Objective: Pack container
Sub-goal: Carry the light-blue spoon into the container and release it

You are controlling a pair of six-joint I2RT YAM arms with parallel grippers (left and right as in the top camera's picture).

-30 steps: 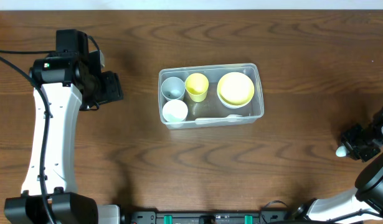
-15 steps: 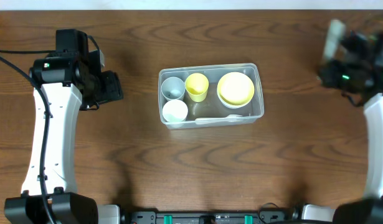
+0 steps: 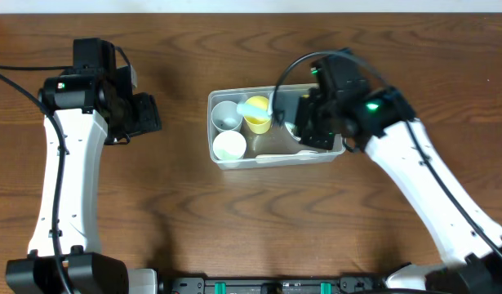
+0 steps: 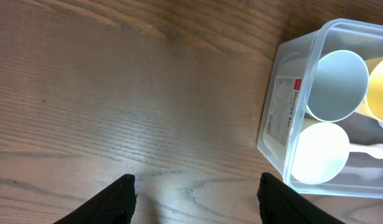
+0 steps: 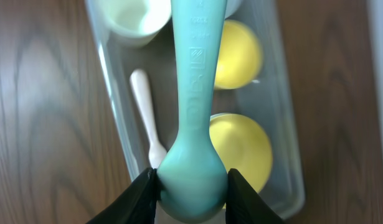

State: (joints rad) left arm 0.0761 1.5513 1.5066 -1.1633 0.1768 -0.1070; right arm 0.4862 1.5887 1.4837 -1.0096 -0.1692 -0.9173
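We hold blue spoon tight in right end effector, above container. Next we lower spoon inside, let go. Our left end effector wide, empty.

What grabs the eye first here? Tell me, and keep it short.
The right gripper, shut on a teal utensil, hangs over the clear container at mid-table, which holds a white cup and a yellow bowl, among other things. The left gripper hovers open over bare wood beside it.
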